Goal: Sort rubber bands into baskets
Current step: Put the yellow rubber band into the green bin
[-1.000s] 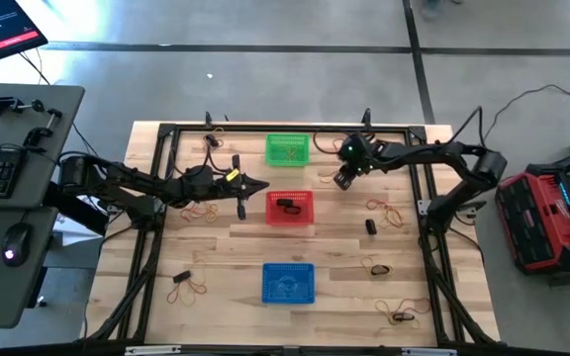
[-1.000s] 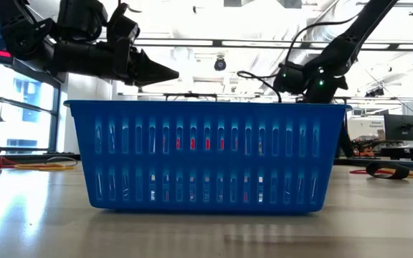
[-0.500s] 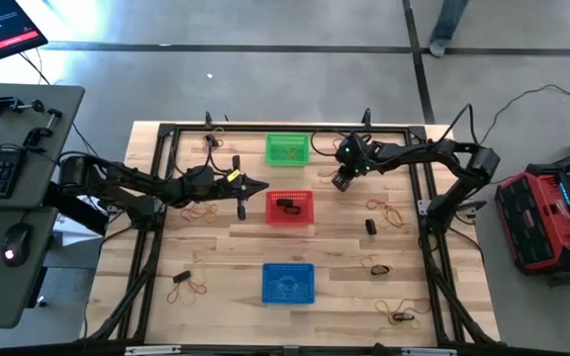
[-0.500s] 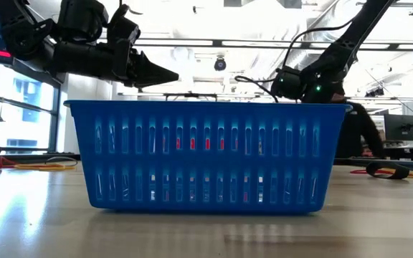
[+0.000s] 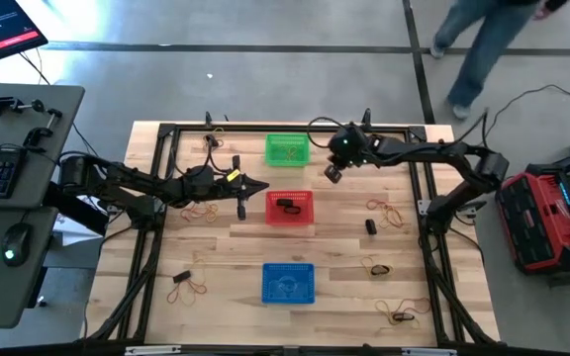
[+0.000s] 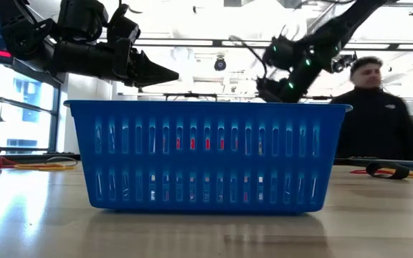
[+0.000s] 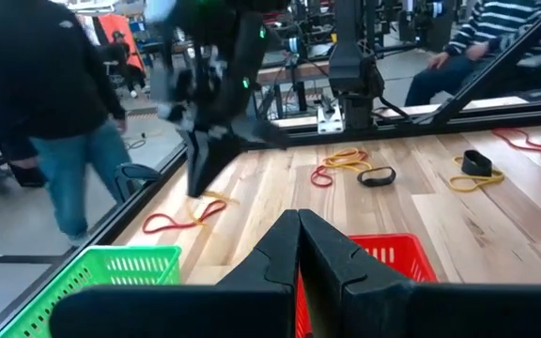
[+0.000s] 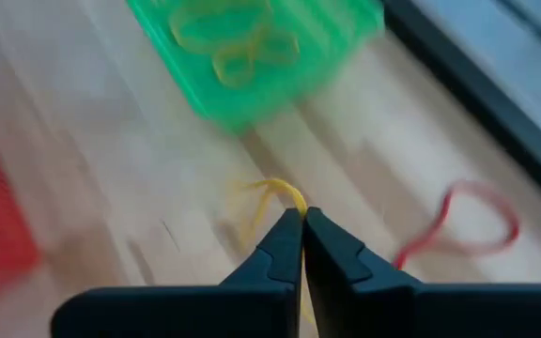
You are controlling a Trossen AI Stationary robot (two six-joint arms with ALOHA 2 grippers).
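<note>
Three baskets stand in a column down the table's middle: green [image 5: 287, 149] farthest, red [image 5: 290, 208], blue [image 5: 288, 282] nearest. Yellow rubber bands lie in the green basket [image 8: 252, 47]. My right gripper [image 5: 331, 174] hovers just right of the green basket, slanting down, shut on a yellow rubber band [image 8: 272, 195]. A red band [image 8: 458, 225] lies on the wood beside it. My left gripper [image 5: 262, 186] waits shut and level, left of the red basket, holding nothing. My right gripper pinches the yellow rubber band's top loop [image 8: 294, 197] between its two fingertips [image 8: 285, 235], coming from above at a slant. The band's strands trail slack below the tips. The fingers hide its lower end, so I cannot tell whether it is clear of the wood.
Loose bands lie scattered left [image 5: 203, 211], right [image 5: 392, 212], near right [image 5: 401, 316] and near left [image 5: 188, 285]. A black frame [image 5: 424, 178] rims the table. A person [image 5: 483, 49] walks beyond the far edge.
My right gripper has risen and gone toward the table's left, closer to the green basket, taking the yellow band up with it. A person has walked into view behind the far edge.
</note>
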